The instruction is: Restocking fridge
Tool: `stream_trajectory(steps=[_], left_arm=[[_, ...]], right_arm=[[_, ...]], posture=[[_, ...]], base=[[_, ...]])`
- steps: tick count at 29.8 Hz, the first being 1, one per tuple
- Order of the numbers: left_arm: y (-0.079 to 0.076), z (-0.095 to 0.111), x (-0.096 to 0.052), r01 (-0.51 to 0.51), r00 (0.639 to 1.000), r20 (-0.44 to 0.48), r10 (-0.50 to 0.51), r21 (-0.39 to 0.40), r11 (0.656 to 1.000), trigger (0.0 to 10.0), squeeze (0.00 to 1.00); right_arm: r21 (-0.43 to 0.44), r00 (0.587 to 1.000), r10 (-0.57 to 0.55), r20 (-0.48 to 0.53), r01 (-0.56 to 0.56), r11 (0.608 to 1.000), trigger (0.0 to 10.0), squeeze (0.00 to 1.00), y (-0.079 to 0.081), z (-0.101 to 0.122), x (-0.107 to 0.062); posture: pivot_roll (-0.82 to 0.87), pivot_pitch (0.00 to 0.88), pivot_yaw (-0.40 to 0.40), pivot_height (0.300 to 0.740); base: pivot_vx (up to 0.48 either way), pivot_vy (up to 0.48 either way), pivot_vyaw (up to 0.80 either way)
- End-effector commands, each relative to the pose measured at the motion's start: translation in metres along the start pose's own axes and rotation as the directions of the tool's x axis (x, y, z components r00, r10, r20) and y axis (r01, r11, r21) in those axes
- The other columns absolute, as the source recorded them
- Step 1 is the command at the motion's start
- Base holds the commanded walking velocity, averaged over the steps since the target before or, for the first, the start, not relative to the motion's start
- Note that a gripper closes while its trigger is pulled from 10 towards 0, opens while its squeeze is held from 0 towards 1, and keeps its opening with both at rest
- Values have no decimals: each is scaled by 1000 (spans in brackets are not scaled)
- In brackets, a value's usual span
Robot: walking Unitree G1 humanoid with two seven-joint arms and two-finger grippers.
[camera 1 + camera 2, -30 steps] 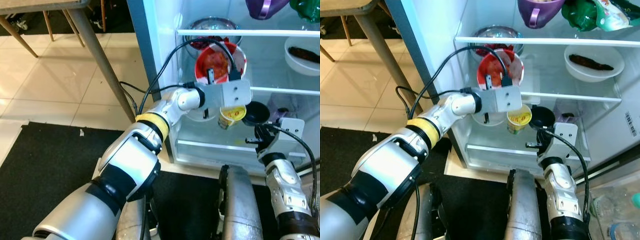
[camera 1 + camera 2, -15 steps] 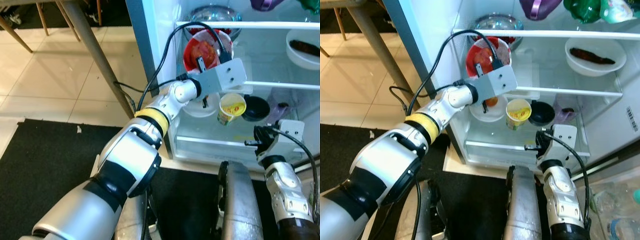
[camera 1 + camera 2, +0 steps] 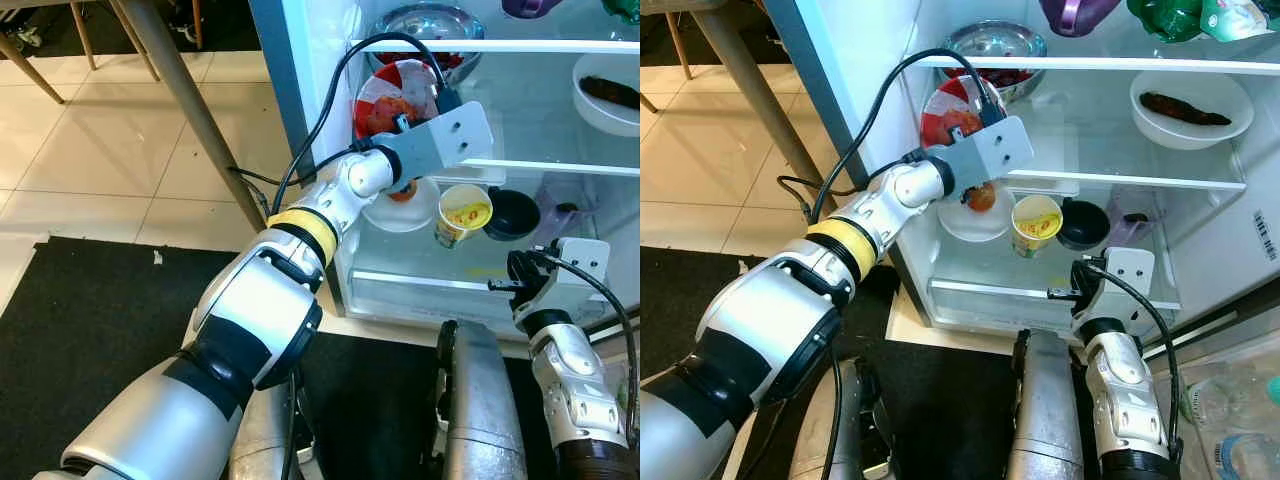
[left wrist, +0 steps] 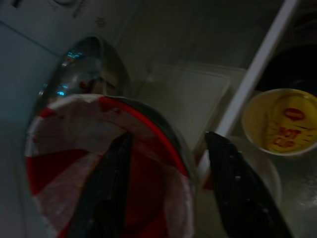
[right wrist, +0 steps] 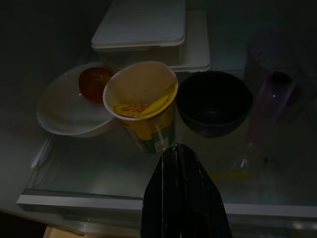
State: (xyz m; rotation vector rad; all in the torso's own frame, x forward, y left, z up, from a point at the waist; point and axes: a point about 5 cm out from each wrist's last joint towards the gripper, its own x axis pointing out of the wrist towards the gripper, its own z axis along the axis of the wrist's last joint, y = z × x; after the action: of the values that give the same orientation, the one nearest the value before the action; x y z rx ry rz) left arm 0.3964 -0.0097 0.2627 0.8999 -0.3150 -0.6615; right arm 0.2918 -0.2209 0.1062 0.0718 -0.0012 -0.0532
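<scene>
1. Left eye view: the left gripper [image 3: 400, 105] reaches into the open fridge [image 3: 320, 60] at the middle shelf [image 3: 560, 166]. Its fingers are open around the rim of a red-and-white bowl [image 3: 385, 95], tilted just under the upper shelf [image 3: 500, 46]. A steel bowl [image 3: 420, 22] sits on the middle shelf, right behind. On the lower glass shelf stand a white plate [image 3: 405, 210], a yellow cup [image 3: 462, 215] with red print too small to read, and a black bowl [image 3: 512, 213]. The right gripper [image 3: 520, 270] hangs low in front of the shelf edge.

2. Right eye view: a white dish [image 3: 1190, 108] holding something dark rests on the middle shelf, to the right. A flat white lidded box [image 3: 1055, 150] lies on the lower shelf. A small red fruit [image 3: 982, 197] sits on the white plate. A barcode sticker [image 3: 1269, 248] marks the fridge's right wall; its digits cannot be read.

3. Left wrist view: one black finger [image 4: 106, 193] lies inside the red-and-white bowl and the other outside, with the rim between them. The yellow cup shows red characters that read "HOT CUP".

4. Right wrist view: the two black fingers [image 5: 183, 198] are pressed together, holding nothing. They point at the yellow cup, which carries a small green-and-white label I cannot read. A purple jug [image 5: 270, 94] stands beside the black bowl.
</scene>
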Motion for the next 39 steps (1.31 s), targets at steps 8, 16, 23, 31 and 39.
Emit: stream_trajectory(steps=[8, 16, 23, 31, 39], left_arm=[[19, 14, -2, -71, 994, 93, 56, 167, 983, 10000, 0], [11, 26, -2, -32, 981, 194, -7, 198, 980, 10000, 0], [-7, 27, -6, 52, 952, 290, -103, 178, 983, 10000, 0], [-27, 18, -16, 115, 911, 385, -148, 109, 987, 10000, 0], [-33, 5, -27, 109, 898, 425, -114, 36, 993, 10000, 0]], right_arm=[[23, 1000, 7, -17, -7, 1000, 10000, 0, 5, -3, 0], [25, 1000, 12, -14, -12, 1000, 10000, 0, 7, -2, 3], [27, 1000, 18, -11, -18, 999, 10000, 0, 9, -1, 6], [28, 1000, 20, -6, -20, 999, 10000, 0, 10, -1, 9], [29, 1000, 28, -2, -28, 999, 10000, 0, 12, 0, 14]], posture=[[-132, 332, 129, 515], [-126, 319, 123, 515], [-120, 308, 120, 515], [-111, 286, 120, 515], [-104, 257, 117, 515]], base=[[0, 0, 0], [0, 0, 0], [0, 0, 0], [0, 0, 0], [0, 0, 0]])
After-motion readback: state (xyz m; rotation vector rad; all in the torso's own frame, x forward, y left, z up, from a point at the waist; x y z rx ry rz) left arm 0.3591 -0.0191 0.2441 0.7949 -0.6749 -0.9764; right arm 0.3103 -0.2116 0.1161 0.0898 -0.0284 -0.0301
